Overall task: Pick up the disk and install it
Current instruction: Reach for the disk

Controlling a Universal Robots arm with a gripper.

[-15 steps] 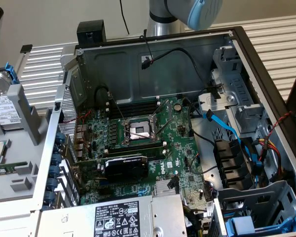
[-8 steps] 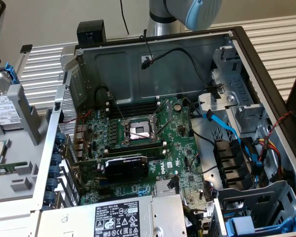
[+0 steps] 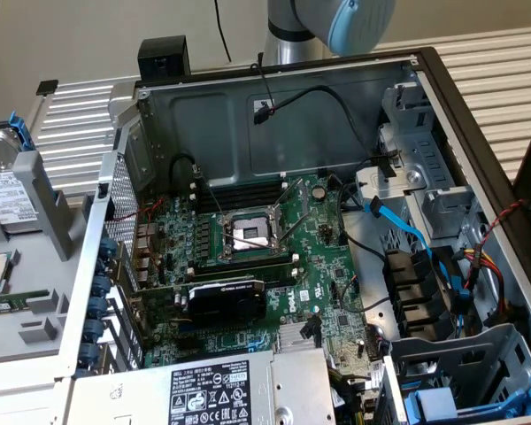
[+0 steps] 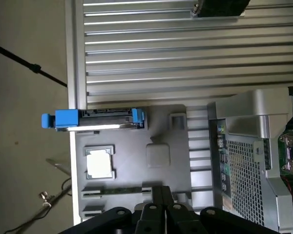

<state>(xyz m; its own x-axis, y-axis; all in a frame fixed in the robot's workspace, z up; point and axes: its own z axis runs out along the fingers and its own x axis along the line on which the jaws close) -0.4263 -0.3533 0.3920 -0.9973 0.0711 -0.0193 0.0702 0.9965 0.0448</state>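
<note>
Grey parts tray (image 4: pixel 129 144) set beside one opened computer case (image 4: pixel 244 170), one disk (image 4: pixel 95 119) stood on edge in it, one processor chip (image 4: pixel 98 164) seated nearby, one gripper (image 4: pixel 161 194) closed, empty, apart from the disk.

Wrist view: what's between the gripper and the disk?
Wrist view: bare grey tray between the shut gripper and the disk; the processor chip sits just beside that line.
</note>
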